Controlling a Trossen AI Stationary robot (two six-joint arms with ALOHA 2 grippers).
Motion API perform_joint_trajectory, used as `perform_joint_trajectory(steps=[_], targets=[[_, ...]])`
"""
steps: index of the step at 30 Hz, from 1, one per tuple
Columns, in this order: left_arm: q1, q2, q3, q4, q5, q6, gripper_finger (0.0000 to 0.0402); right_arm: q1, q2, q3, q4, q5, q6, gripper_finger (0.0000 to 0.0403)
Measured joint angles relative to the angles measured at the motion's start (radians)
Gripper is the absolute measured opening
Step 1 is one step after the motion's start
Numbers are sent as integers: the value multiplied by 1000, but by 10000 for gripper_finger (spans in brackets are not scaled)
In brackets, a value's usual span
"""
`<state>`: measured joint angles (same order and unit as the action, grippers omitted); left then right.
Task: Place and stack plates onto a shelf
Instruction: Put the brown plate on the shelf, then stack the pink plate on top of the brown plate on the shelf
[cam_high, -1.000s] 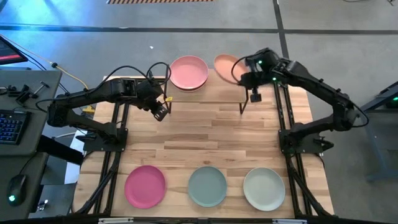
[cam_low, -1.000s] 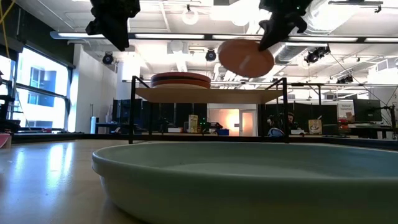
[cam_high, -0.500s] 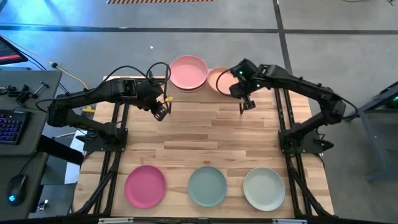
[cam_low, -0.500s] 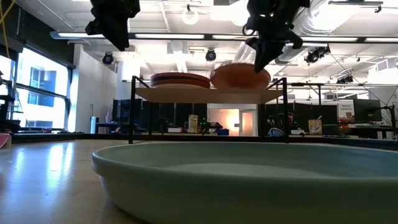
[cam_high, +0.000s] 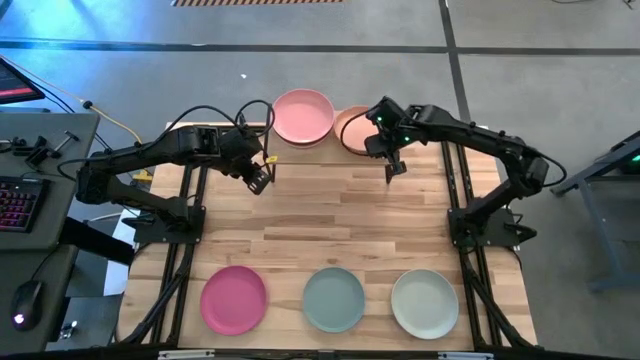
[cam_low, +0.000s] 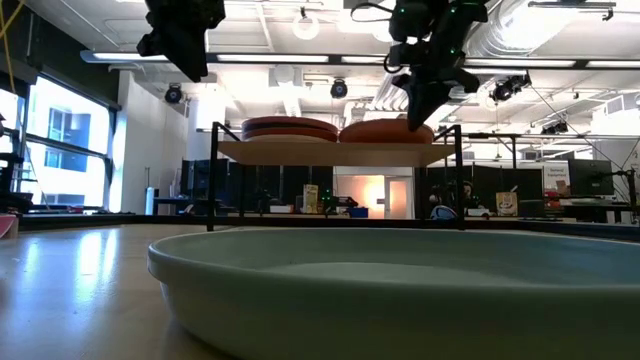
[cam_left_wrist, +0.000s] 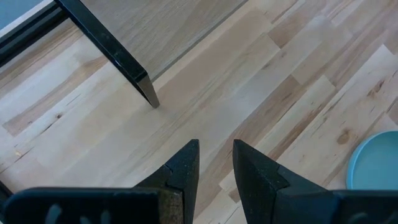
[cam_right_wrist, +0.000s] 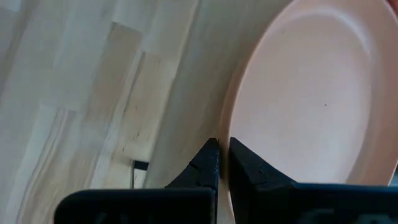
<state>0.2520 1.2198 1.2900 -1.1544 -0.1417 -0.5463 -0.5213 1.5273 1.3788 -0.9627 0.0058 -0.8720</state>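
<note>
Pinched shut on the near rim of the peach plate (cam_high: 352, 128), the right gripper (cam_high: 375, 143) hung over the shelf (cam_low: 330, 152) at the desk's far edge. That plate lay flat on the shelf's right half, just beside a stack topped by a pink plate (cam_high: 303, 116) on the left half. The left gripper (cam_high: 259, 181) hovered off the shelf's near left corner, its fingers (cam_left_wrist: 184, 169) a narrow gap apart with nothing between them. Along the desk's (cam_high: 330, 220) near edge lay three more plates in a row: a magenta plate (cam_high: 233, 298), a pale teal plate (cam_high: 333, 298) and an off-white plate (cam_high: 425, 303).
</note>
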Motion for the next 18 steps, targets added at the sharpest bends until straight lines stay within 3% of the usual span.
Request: perform_joint_trajectory(steps=[9, 18], targets=[[0, 0, 0, 0, 0, -1, 88, 0, 1, 0, -5, 1, 7, 10], [0, 0, 0, 0, 0, -4, 88, 0, 1, 0, -5, -1, 101, 90]])
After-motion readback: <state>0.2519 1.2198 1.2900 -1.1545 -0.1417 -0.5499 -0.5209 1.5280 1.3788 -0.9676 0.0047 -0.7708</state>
